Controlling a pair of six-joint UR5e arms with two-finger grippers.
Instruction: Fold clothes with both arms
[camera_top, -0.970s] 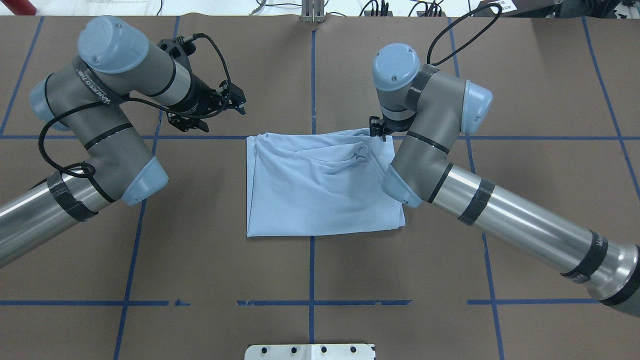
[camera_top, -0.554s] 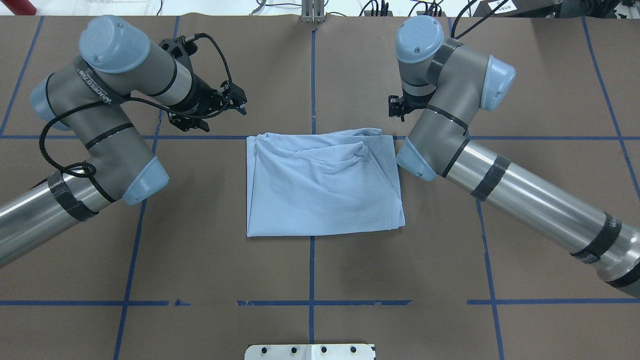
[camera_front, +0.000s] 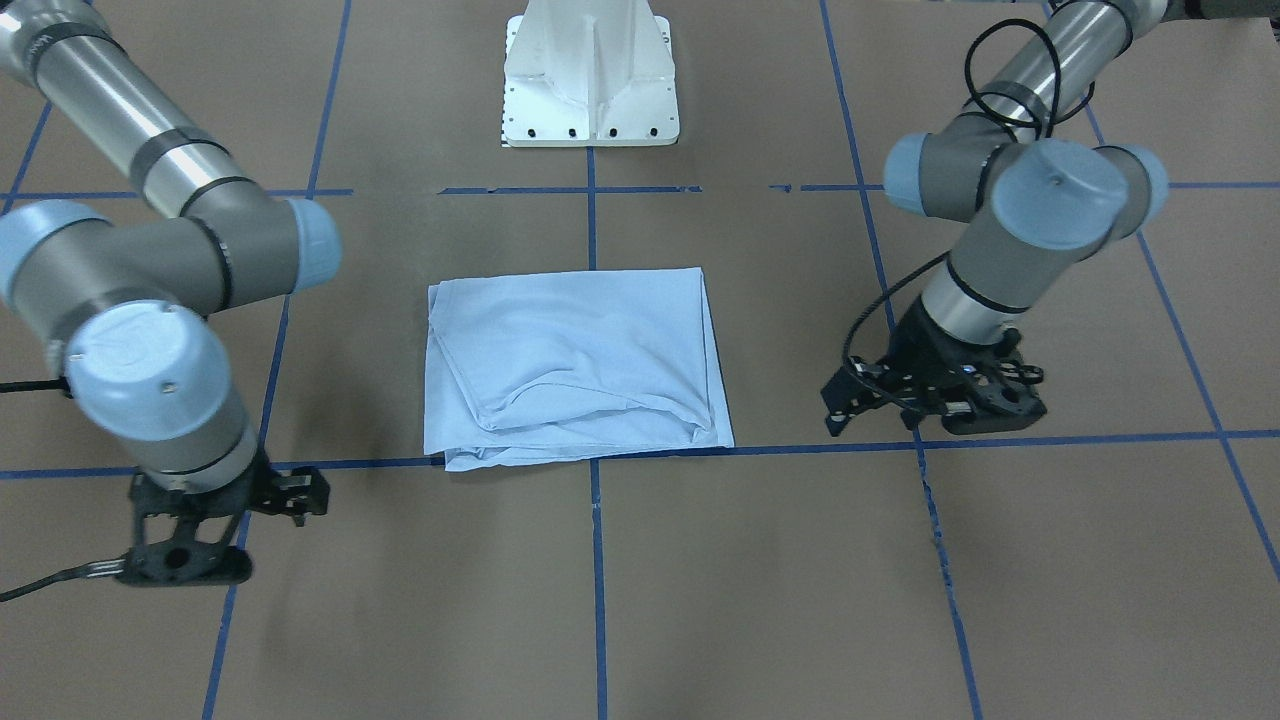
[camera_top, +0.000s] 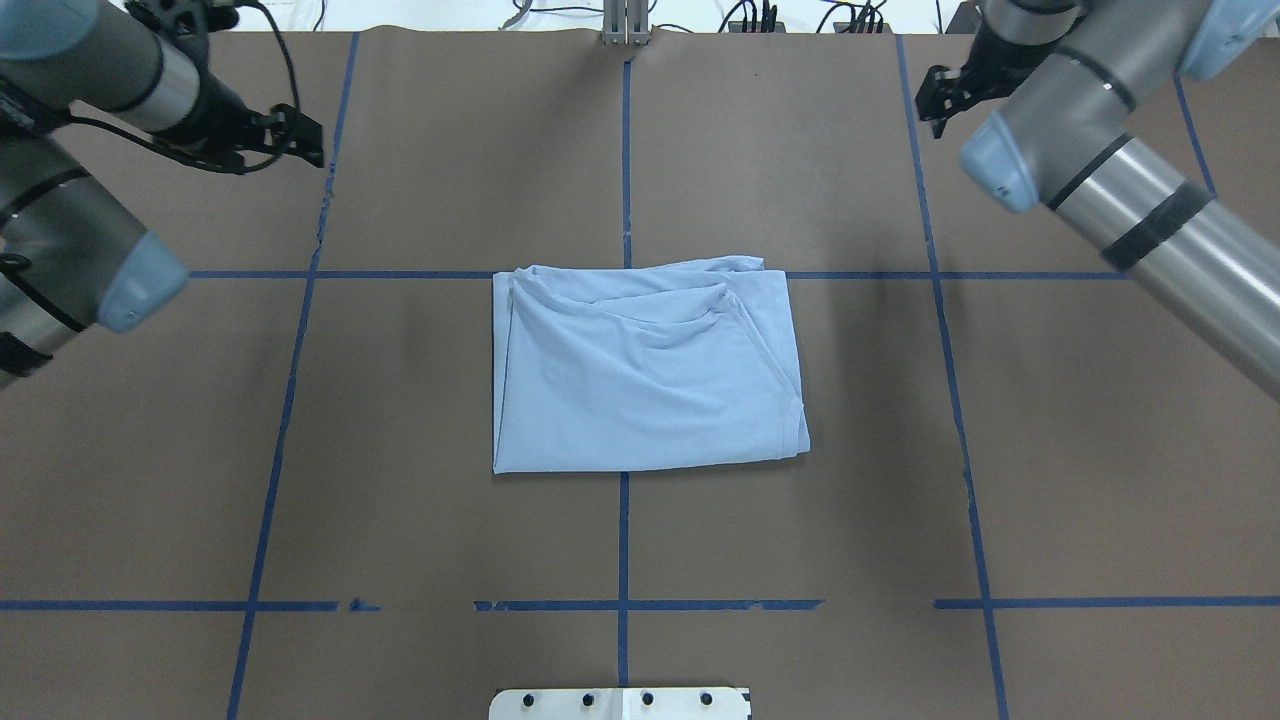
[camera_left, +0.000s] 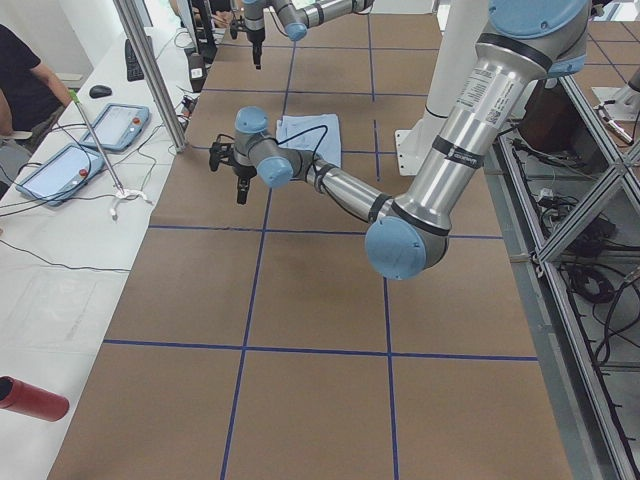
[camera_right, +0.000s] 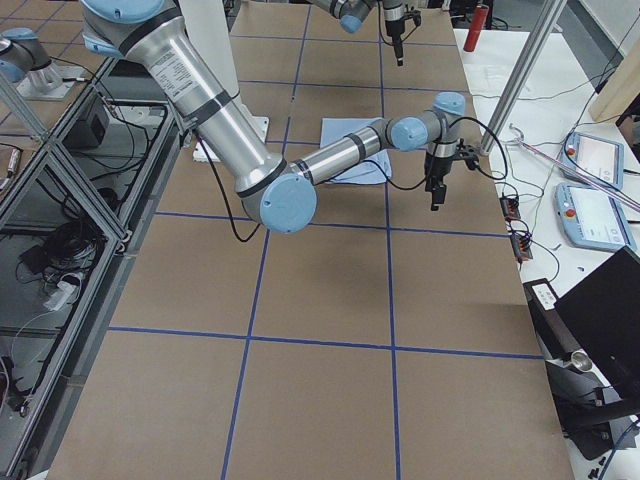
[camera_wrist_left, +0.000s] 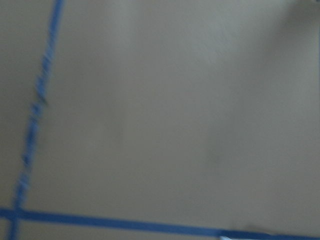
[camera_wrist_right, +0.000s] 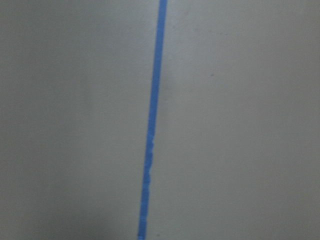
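Surface: brown paper-covered table (camera_top: 450, 150) gridded with blue tape lines (camera_top: 623, 540); the white pedestal base (camera_front: 590, 80) sat top centre in the front-facing view.

Light blue T-shirt (camera_top: 640, 380) lay at centre frame of the overhead view, folded into a compact rectangle. Its upper edge ran along the horizontal tape line and it straddled the centre vertical. Layers were bunched and creased along the upper edge; no print or neck tag showed.

Left gripper (camera_top: 312, 145) hung at upper left, fingers spread, holding nothing. Right gripper (camera_top: 930, 105) hung at upper right, fingers apparently parted, also empty. Both were well apart from the cloth.

Wrist cameras showed only bare paper and tape; the left one was blurred.

Judgement: the arms sat out at the corners to leave the fold unobstructed. The folding looked essentially complete, with only the rumpled upper edge short of tidy.
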